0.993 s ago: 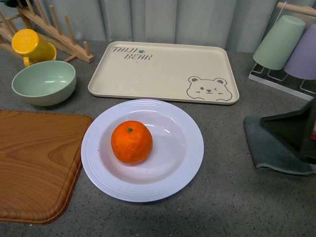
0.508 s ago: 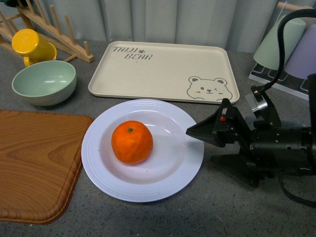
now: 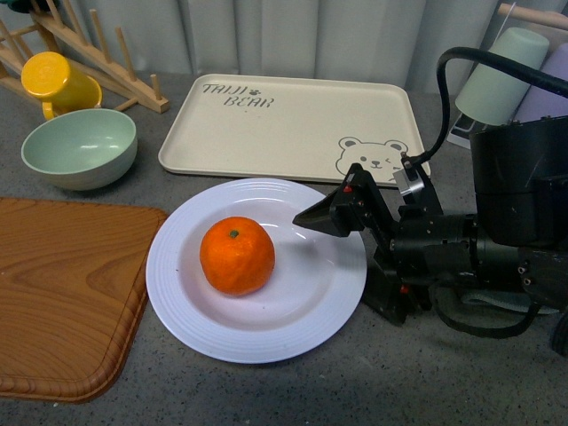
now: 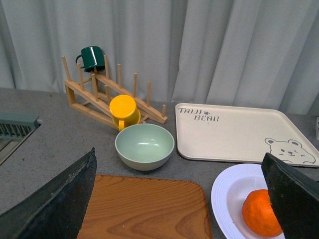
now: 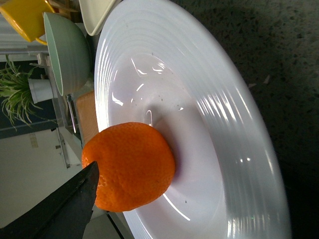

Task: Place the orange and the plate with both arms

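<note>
The right gripper (image 3: 342, 257) lies low over the counter, turned on its side, its jaws spread. One finger (image 3: 333, 213) reaches in over the far right part of the plate (image 3: 266, 348); the other sits lower, just beside the plate's near right rim, and whether it touches the rim cannot be told. The rim's right edge lies between the two fingers.

The orange (image 3: 236, 256) sits in the plate's well, beyond the right gripper's fingertips toward the robot's left, near them but apart. Nothing is pinched. In the right wrist view the orange (image 5: 132, 164) fills the space ahead of one dark finger (image 5: 65, 209), resting on the white plate (image 5: 224, 149).

The left gripper (image 4: 178, 157) is out of the front view; its own camera shows both fingers wide apart with nothing held between them. The orange (image 4: 261, 214) and the plate (image 4: 227, 199) lie ahead of it, close to its right finger (image 4: 294, 199), while a wooden board (image 4: 144, 209) and a pale-green bowl (image 4: 144, 147) lie ahead between the fingers.

Behind the right gripper's far finger lies the beige bear tray (image 3: 293, 129).
</note>
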`<state>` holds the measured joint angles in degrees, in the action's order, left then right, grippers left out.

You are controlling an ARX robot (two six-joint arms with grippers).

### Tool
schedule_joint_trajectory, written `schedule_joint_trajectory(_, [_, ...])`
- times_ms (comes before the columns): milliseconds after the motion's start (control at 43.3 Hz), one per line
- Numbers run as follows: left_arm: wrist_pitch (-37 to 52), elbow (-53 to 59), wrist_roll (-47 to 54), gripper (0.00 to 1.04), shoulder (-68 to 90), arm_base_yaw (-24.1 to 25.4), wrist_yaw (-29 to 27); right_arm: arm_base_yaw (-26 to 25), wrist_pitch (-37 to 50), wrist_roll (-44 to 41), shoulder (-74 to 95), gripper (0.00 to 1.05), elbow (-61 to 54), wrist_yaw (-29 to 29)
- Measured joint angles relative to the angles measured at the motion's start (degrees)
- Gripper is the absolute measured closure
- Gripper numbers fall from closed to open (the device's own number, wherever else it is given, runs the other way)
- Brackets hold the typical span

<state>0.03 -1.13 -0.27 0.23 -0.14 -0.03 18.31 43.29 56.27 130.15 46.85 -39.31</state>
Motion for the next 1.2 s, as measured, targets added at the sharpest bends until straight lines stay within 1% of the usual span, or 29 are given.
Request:
schedule_joint_trajectory(92, [0.0,0.0,0.0,0.07,0.0,0.0,0.0,0.3,-0.2,0.6,0.5,0.11,0.9,0.2])
schedule_joint_trajectory(162, [0.0,0.0,0.0,0.07,0.0,0.0,0.0,0.6,-1.5,0.7,1.2,0.23,1.7,0.8])
schedule_joint_trajectory(208, [0.0,0.0,0.0,0.07,0.0,0.0,0.0,0.8,-1.7,0.7,1.7,0.34,2.0,1.1])
schedule_joint_trajectory(346, [0.0,0.0,0.0,0.07,0.0,0.0,0.0,1.0,-2.6,0.5,1.9,0.56,2.3,1.5])
schedule_joint_trajectory(369, [0.0,0.0,0.0,0.07,0.0,0.0,0.0,1.0,-2.6,0.5,1.9,0.57,2.3,1.5])
schedule_joint_trajectory(416, [0.0,0.0,0.0,0.07,0.0,0.0,0.0,1.0,-2.7,0.5,1.9,0.65,2.3,1.6])
schedule_joint_trajectory(554, [0.0,0.0,0.0,0.07,0.0,0.0,0.0,1.1,-2.9,-0.1,1.9,0.96,2.3,1.8])
schedule_joint_trajectory(600, [0.0,0.0,0.0,0.07,0.0,0.0,0.0,1.1,-2.9,0.1,1.9,1.00,2.3,1.7])
schedule_joint_trajectory(924, [0.0,0.0,0.0,0.07,0.0,0.0,0.0,1.2,0.7,1.1,2.4,1.01,1.6,1.1])
schedule_joint_trajectory(1039, [0.0,0.0,0.0,0.07,0.0,0.0,0.0,1.1,5.0,1.7,2.5,1.01,0.0,1.4])
schedule_joint_trajectory(1201, [0.0,0.0,0.0,0.07,0.0,0.0,0.0,0.5,6.3,-1.3,1.2,1.01,-2.3,2.8])
